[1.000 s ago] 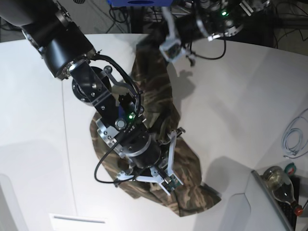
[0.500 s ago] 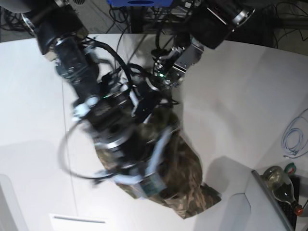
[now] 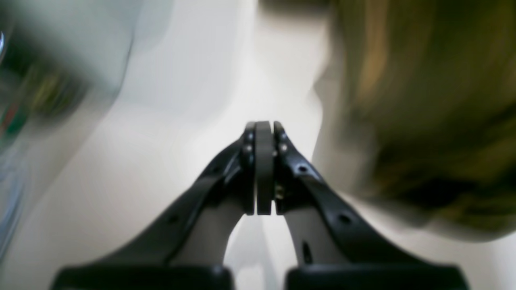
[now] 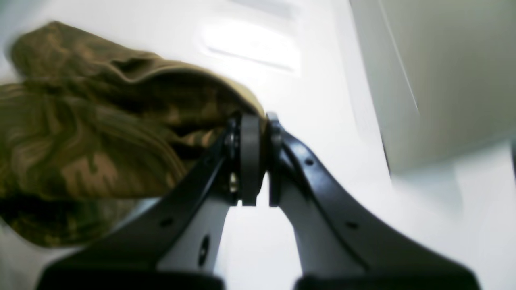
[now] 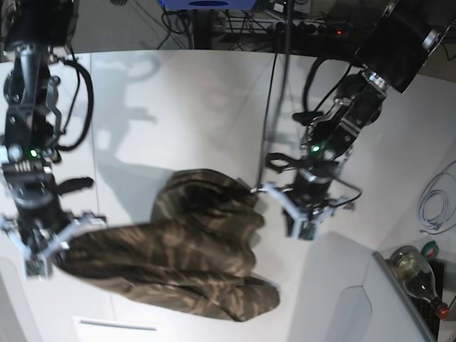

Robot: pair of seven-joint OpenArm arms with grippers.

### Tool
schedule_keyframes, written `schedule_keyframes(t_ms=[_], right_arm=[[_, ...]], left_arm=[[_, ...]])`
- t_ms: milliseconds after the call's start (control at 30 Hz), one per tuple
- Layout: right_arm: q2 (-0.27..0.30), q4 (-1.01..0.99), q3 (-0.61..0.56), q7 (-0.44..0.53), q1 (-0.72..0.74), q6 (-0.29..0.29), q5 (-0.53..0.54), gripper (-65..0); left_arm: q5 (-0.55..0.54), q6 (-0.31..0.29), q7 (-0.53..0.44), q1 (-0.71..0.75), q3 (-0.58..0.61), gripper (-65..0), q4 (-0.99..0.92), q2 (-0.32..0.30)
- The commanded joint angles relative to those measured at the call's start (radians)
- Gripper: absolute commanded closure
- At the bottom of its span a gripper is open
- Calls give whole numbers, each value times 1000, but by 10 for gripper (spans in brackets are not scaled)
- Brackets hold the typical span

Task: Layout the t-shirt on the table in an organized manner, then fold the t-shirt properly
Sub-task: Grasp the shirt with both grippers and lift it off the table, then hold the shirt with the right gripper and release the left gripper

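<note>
Camouflage cloth, soft and crumpled: the t-shirt [image 5: 185, 249] lay bunched on the white table [image 5: 178, 107], stretched out toward the robot's right, with one edge lifted. The right gripper [image 4: 254, 161] was clamped on a fold of shirt edge, cloth pinched between the pads. The left gripper [image 3: 264, 169] had its jaws pressed together with nothing between them, just beside the shirt's other end. To spread well, the left probably needed to open, take a corner or hem, then both pull apart level and low so the fabric flattened without twisting. The tabletop looked smooth and glossy; a glass bottle [image 5: 417, 271] and pale cable [image 5: 434, 203] sat well apart.
</note>
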Motion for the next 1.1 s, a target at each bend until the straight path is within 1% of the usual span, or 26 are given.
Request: schedule_keyframes(t_ms=[0, 67, 100, 167, 267, 367, 467, 500, 533, 567, 633, 667, 733, 800, 833, 900, 933, 1000, 1067], right_arm=[[8, 11, 42, 30, -17, -12, -8, -2], [8, -6, 130, 44, -87, -13, -8, -2], [6, -18, 171, 67, -116, -13, -7, -2], [-17, -72, 248, 131, -157, -13, -7, -2], [-40, -219, 320, 185, -174, -13, -8, -2], [-42, -417, 357, 222, -160, -20, -8, -2], [-43, -566, 404, 257, -120, -21, -8, -11], [-45, -592, 409, 248, -113, -21, -13, -24], [-45, -597, 401, 229, -110, -16, -13, -54], [-43, -589, 384, 205, -113, -16, -13, -96], [-35, -505, 341, 140, -129, -16, -15, -204], [-34, -443, 324, 120, -149, -16, -22, -243], [-42, -279, 283, 111, -189, -15, -47, -303], [-37, -150, 200, 113, -212, -7, -50, -311], [-31, -122, 140, 113, -202, 10, -50, -314], [-5, -142, 38, 97, -108, 79, -51, -314], [-3, -190, 13, 79, -62, 109, -51, -314], [-14, -299, -16, 30, 32, 177, -51, -314], [-28, -402, -18, 14, 104, 234, -51, -314]], left_arm=[[1, 10, 38, 5, 8, 0, 54, -6], [2, 13, 115, 31, 11, 0, 140, -7], [2, 11, 134, 54, 3, 0, 172, -10], [16, 11, 141, 95, 3, 0, 218, -21], [97, 10, 141, 172, 1, 0, 235, -40], [200, 4, 141, 249, 0, 0, 227, -55], [242, 4, 138, 312, -19, 0, 218, -75], [237, 4, 135, 344, -51, 0, 218, -83], [237, 4, 132, 370, -88, 0, 220, -86], [237, 2, 118, 398, -131, 0, 227, -86], [240, -10, 68, 467, -232, 0, 230, -86], [240, -35, 42, 494, -279, 0, 230, -86], [240, -113, 0, 550, -381, 0, 230, -79], [240, -185, -24, 597, -470, 0, 230, -64], [240, -222, -35, 614, -511, 0, 230, -49], [240, -283, -44, 642, -595, 0, 230, -15], [240, -311, -44, 652, -628, 0, 232, -1], [240, -369, -43, 668, -692, 0, 238, 31], [240, -401, -43, 686, -746, 0, 246, 59]])
